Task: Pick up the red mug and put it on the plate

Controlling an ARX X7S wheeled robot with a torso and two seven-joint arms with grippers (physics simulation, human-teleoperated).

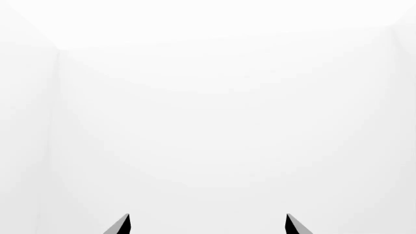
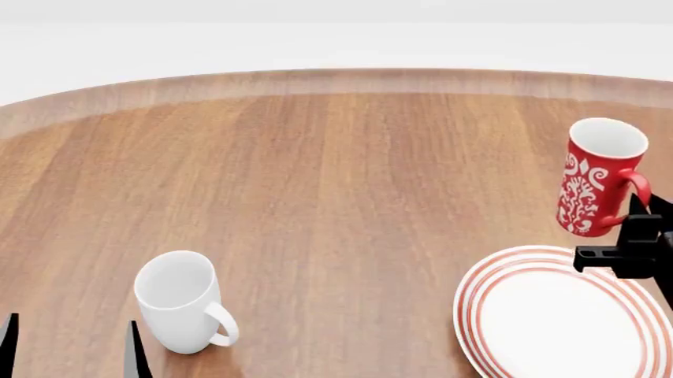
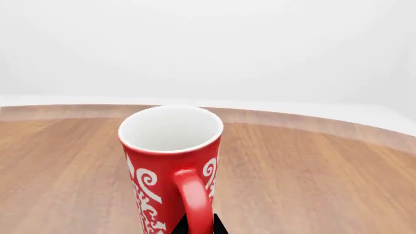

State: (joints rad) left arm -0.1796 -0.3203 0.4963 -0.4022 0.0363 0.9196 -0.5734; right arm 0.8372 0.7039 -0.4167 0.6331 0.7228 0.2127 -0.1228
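The red mug (image 2: pixel 597 177), with a white swirl pattern and white inside, is held upright in the air above the plate (image 2: pixel 494 276), at the right of the wooden table. My right gripper (image 2: pixel 638 211) is shut on the mug's red loop handle. In the right wrist view the mug (image 3: pixel 170 161) fills the middle, and the gripper (image 3: pixel 195 227) pinches the handle with a dark fingertip on each side. My left gripper (image 2: pixel 72 346) is open and empty at the near left; its wrist view shows the gripper (image 1: pixel 208 225) against plain white.
A plain white mug (image 2: pixel 181 302) stands on the table at the near left, close to my left gripper, with its handle to the right. The round wooden table (image 2: pixel 315 181) has its far edge curving across the top of the head view.
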